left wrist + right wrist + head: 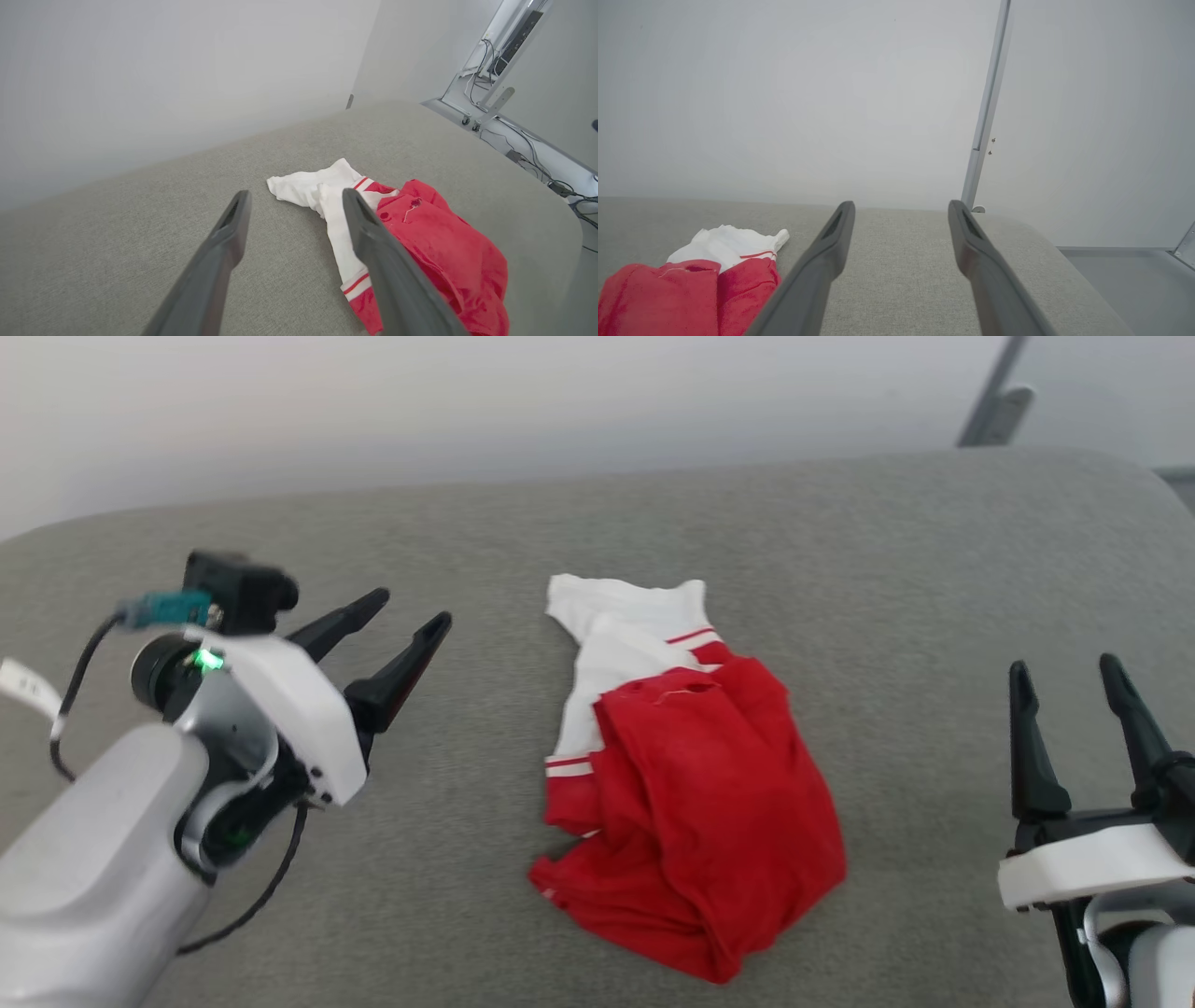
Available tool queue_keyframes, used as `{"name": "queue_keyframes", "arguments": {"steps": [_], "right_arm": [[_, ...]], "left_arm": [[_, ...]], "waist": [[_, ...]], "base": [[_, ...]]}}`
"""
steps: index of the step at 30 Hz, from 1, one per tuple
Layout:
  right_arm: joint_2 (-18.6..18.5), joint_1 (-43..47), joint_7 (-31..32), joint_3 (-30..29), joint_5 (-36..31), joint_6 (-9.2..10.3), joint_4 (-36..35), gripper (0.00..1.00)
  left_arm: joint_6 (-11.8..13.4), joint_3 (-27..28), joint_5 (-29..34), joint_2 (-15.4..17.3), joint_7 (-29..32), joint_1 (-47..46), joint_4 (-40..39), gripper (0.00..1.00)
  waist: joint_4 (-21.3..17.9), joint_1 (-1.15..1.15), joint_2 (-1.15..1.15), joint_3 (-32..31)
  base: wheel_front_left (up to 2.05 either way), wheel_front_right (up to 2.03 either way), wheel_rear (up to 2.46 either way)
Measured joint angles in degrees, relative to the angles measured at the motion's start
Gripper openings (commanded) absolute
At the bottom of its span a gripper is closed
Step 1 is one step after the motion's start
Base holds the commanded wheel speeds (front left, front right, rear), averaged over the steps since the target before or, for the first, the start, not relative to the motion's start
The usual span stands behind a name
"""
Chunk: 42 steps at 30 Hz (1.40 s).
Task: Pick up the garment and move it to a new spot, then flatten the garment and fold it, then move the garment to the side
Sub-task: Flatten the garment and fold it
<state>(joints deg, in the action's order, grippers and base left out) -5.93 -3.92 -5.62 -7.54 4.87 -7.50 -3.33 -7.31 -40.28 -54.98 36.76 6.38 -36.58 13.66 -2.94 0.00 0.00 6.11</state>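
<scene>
The garment [695, 793] lies in a crumpled heap at the middle of the grey fabric-covered worktop [887, 551], its red body bunched toward 5 o'clock and its white, stripe-trimmed sleeves spilling toward 11 o'clock. The left end effector [409, 609] is at the heap's 9 o'clock, apart from it, fingers spread wide and empty, tips aimed toward 1 o'clock. The right end effector [1063, 666] stands well apart at 3 o'clock, likewise wide and empty, fingers pointing to 12.

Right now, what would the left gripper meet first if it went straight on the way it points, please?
Probably the far edge of the worktop or the wall behind it, well ahead of the open left gripper; depth is unclear.
</scene>
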Motion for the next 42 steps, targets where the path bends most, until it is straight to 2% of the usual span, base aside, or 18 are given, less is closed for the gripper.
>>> {"name": "queue_keyframes", "arguments": {"steps": [5, 13, 21, 28, 31, 32, 33, 39, 42], "right_arm": [[2.15, -2.43, -4.68, -0.42, -1.78, -0.01, 3.59, 1.0], [2.76, -6.25, -7.54, -0.79, -3.87, 0.0, 9.37, 1.0], [2.96, -9.39, -8.98, 2.23, -2.02, -0.01, 13.59, 1.0], [2.94, -10.65, -9.21, 3.9, -0.69, 0.0, 15.37, 1.0], [2.96, -11.39, -9.28, 4.33, -0.16, 0.0, 15.6, 1.0], [2.93, -11.58, -9.28, 4.38, -0.04, 0.0, 15.53, 1.0], [2.94, -11.8, -9.28, 4.48, 0.12, -0.01, 15.44, 1.0], [2.97, -11.94, -9.29, 3.77, 0.07, 0.0, 15.12, 1.0], [2.96, -11.63, -9.29, 2.72, -0.38, -0.01, 14.96, 1.0]], "left_arm": [[0.0, -5.15, -2.86, 0.63, 6.09, -6.13, 2.26, 1.0], [0.0, -12.5, -7.13, -0.07, 15.11, -13.21, 8.05, 1.0], [0.03, -16.79, -10.29, -4.63, 25.99, -18.0, 19.01, 1.0], [2.33, -19.16, -9.5, -7.62, 30.51, -19.68, 26.51, 1.0], [2.35, -20.31, -8.13, -8.7, 30.77, -20.74, 29.2, 1.0], [2.2, -20.11, -8.36, -9.17, 30.54, -20.83, 29.89, 0.18], [2.04, -19.73, -9.13, -9.72, 30.67, -20.86, 30.6, 0.0], [0.77, -18.8, -10.78, -10.61, 30.72, -21.98, 32.74, 0.0], [0.66, -17.94, -12.43, -9.96, 31.18, -22.35, 32.64, 0.0]], "waist": [[-3.81, 0.0, 0.0, 1.35], [-9.11, 0.0, 0.0, 4.38], [-13.56, 0.0, 0.0, 7.14], [-15.32, 0.0, 0.0, 8.74], [-15.83, 0.0, 0.0, 9.53], [-15.92, 0.0, 0.0, 9.8], [-15.98, 0.0, 0.0, 10.05], [-15.05, 0.0, 0.0, 10.31], [-13.93, 0.0, 0.0, 9.95]], "base": [[0.0, 0.0, 0.0], [0.0, 0.0, 0.0], [0.0, 0.0, 0.0], [0.0, 0.0, 0.0], [0.0, 0.0, 0.0], [0.0, 0.0, 0.0], [0.0, 0.0, 0.0], [0.0, 0.0, 0.0], [0.0, 0.0, 0.0]]}}
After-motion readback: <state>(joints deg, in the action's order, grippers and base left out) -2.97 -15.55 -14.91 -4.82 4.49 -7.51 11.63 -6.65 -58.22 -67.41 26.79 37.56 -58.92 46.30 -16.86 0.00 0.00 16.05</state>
